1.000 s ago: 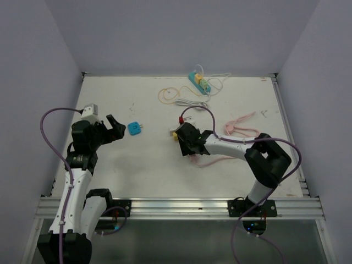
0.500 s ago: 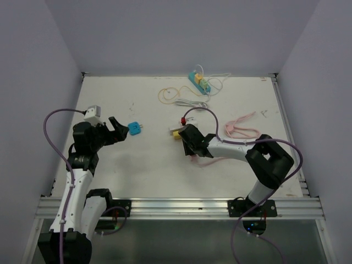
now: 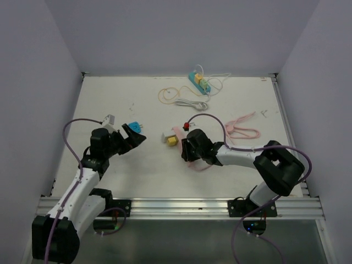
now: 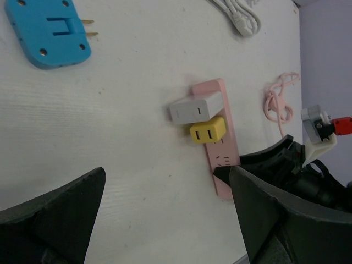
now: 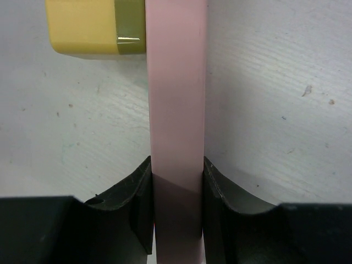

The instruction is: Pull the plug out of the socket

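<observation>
- Your left gripper [image 3: 131, 138] has its fingers spread wide with nothing between them, and it hovers over bare table [image 4: 110, 143].
- The blue adapter [image 4: 48, 34] lies flat, off to the side of that claw's line, with its prongs bare. It is loose and probably not your target.
- The white plug [image 4: 192, 110] and the yellow plug [image 4: 208, 132] sit side by side, touching, both seated in the strip. They are ahead of the open claw and apart from it. The task does not say which one to pull.
- Handling, as a judgement: both are small rigid plastic blocks, light and smooth-sided, so likely slick. Only prong friction holds them. Pinch across two opposite flat faces of the body, close to the strip, and draw straight out along the prongs without twisting.
- The pink power strip [image 5: 176, 82] is thin and light, and would slide if nothing pinned it.
- Your right gripper [image 5: 176, 181] is clamped on the strip's long sides, and the yellow plug is just ahead of its fingers.
- The pink cord [image 3: 242, 127] lies bundled beyond that claw, soft and slack.
</observation>
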`<state>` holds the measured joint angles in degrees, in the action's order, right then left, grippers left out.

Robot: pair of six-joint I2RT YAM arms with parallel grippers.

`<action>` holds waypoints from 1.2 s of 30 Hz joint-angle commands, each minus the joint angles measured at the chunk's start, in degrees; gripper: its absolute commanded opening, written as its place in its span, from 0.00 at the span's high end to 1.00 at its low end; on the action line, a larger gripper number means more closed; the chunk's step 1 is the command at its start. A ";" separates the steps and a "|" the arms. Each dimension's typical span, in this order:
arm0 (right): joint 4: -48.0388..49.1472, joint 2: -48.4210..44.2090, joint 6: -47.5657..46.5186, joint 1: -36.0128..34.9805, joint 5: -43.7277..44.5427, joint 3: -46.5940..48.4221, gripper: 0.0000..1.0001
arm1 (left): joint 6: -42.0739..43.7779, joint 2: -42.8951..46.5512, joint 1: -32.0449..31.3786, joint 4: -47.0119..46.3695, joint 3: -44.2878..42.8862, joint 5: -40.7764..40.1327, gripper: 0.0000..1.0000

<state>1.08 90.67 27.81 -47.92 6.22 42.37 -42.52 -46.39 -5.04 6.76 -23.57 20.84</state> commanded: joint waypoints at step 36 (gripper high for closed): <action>12.28 1.70 3.74 -0.33 -10.96 -3.79 1.00 | -20.32 -35.33 -21.51 -25.75 -8.15 -17.86 0.01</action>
<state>10.70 91.77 31.48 -47.94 -3.36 38.96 -63.88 -79.53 -27.16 -15.66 -29.19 1.89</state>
